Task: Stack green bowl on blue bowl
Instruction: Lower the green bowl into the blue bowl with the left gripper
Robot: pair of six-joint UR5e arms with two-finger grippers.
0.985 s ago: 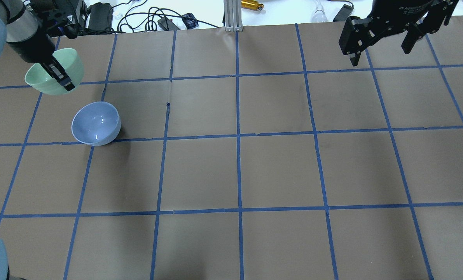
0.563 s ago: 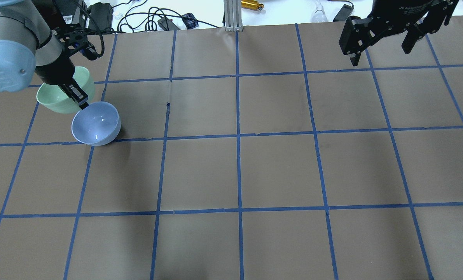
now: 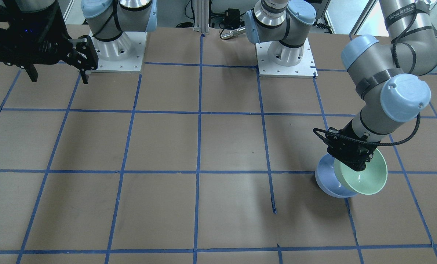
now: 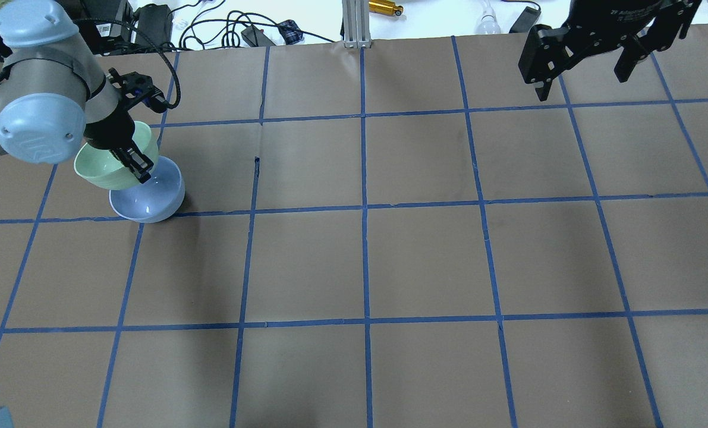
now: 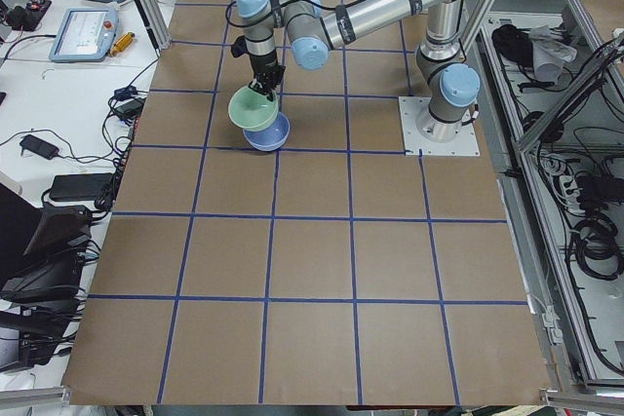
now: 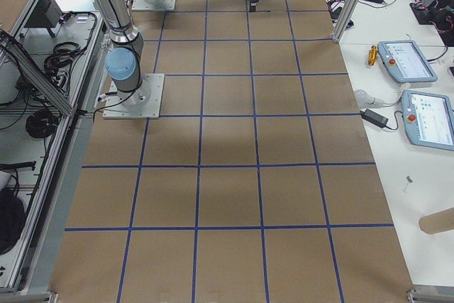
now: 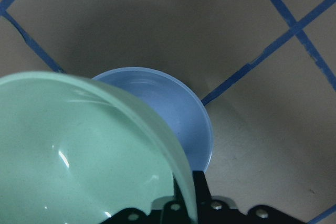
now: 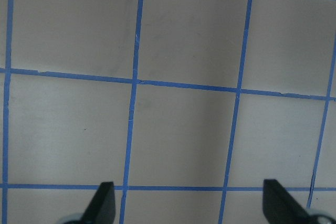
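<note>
The blue bowl stands upright on the table at the left; it also shows in the front view, the left side view and the left wrist view. My left gripper is shut on the rim of the green bowl, holding it tilted in the air, overlapping the blue bowl's far-left edge. The green bowl also shows in the front view, the left side view and the left wrist view. My right gripper is open and empty, high at the far right.
Brown paper with a blue tape grid covers the table. Cables and adapters lie beyond the far edge. Both arm bases stand at the robot side. Teach pendants rest on a side bench.
My left gripper has carried the green bowl rightward and toward the blue bowl, from beside it to overlapping its rim. The right arm has not moved.
</note>
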